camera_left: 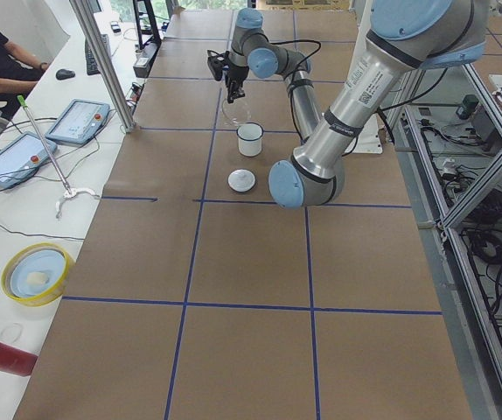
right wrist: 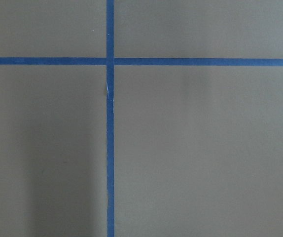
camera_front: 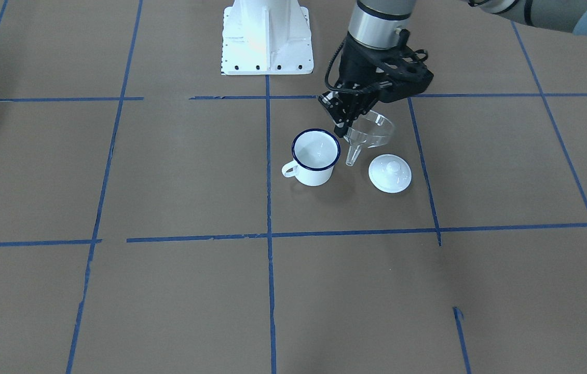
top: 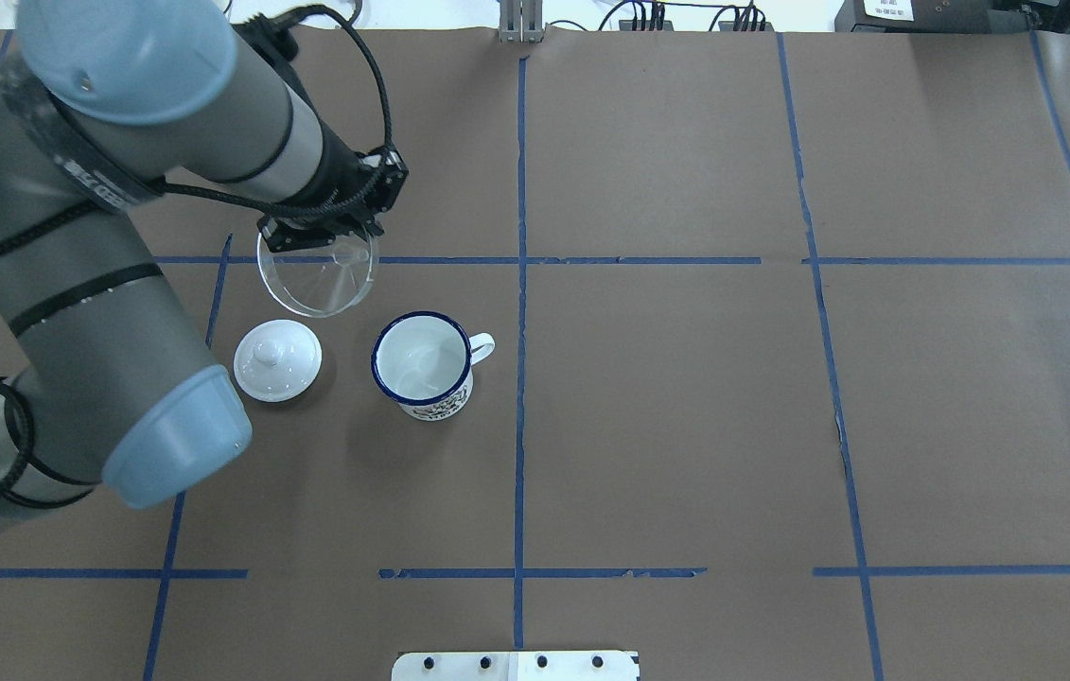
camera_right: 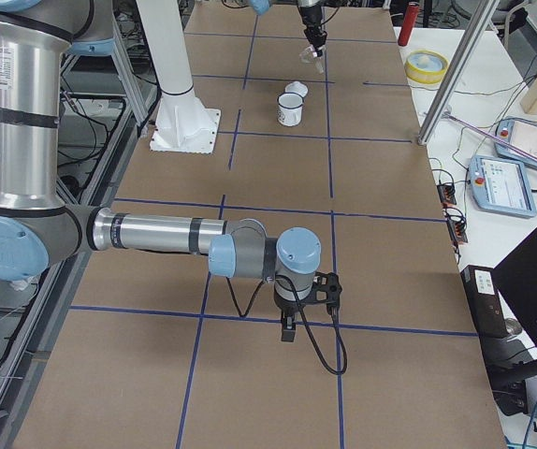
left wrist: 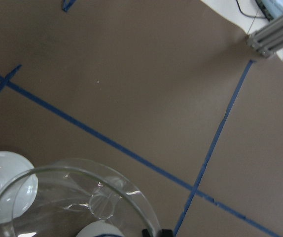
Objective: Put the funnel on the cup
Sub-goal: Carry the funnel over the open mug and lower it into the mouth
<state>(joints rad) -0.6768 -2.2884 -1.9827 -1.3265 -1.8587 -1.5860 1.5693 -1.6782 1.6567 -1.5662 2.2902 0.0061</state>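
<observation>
The clear funnel (camera_front: 373,131) hangs tilted in my left gripper (camera_front: 346,126), which is shut on its rim. It is held above the table between the cup (camera_front: 315,155) and the white lid, stem down, beside the cup and not over it. The cup is a white mug with a dark blue rim, upright and empty. In the overhead view the funnel (top: 315,280) is to the upper left of the cup (top: 423,363). The left wrist view shows the funnel (left wrist: 77,197) close up. My right gripper (camera_right: 290,323) shows only in the exterior right view, far from the cup; it is open.
A round white knobbed lid (top: 277,359) lies on the table just left of the cup. The robot's white base (camera_front: 266,36) stands behind them. Blue tape lines cross the brown table. Operators' tablets and a yellow bowl (camera_left: 34,273) are on a side bench.
</observation>
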